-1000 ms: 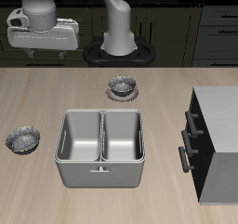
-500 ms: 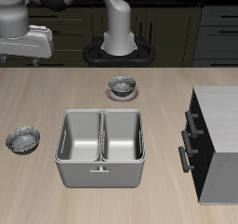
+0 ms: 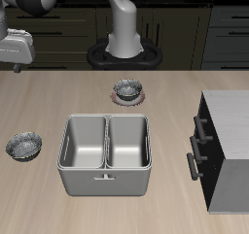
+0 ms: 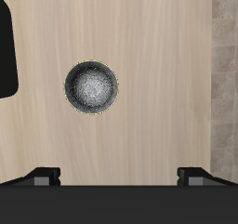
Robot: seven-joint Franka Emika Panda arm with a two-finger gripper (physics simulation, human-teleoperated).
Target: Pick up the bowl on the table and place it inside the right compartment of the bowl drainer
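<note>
Jaws spread wide and holding nothing, so no grab yet. Over the last second we've swung the gripper [image 4: 119, 175] out past the bowl drainer [image 3: 105, 155], and now we're high above the bowl [image 4: 91, 87], which sits alone on the surface [image 4: 158, 70]. Descent looks next.

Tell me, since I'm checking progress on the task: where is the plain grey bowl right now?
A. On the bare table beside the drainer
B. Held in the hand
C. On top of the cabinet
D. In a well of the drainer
A: the bowl sits on the table beside the drainer, both wells are empty, and the wrist view shows the hand holding nothing.
</note>
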